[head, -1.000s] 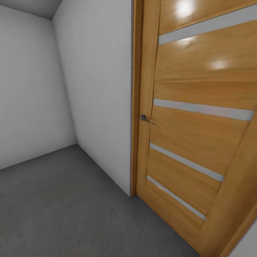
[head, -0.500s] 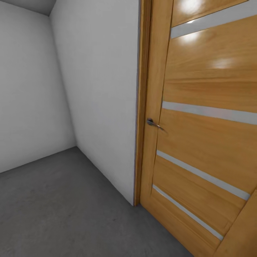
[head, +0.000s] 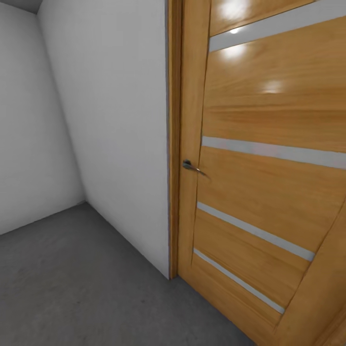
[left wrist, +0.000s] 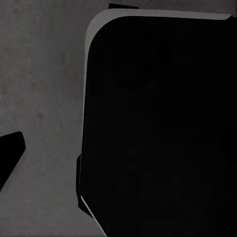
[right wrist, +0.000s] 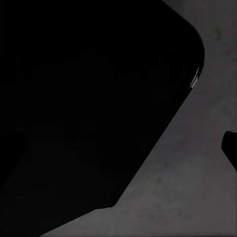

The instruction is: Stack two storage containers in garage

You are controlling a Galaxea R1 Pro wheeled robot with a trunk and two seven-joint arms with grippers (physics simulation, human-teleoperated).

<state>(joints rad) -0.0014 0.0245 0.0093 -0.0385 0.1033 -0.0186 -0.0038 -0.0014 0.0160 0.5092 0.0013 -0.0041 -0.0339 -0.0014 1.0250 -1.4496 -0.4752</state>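
Both wrists point down beside dark robot body (left wrist: 158,128); tool state unclear.

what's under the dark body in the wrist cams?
Grey mottled concrete floor shows beside the large black body in the left wrist view, and beside the black body in the right wrist view. Whatever lies directly beneath either body is covered.
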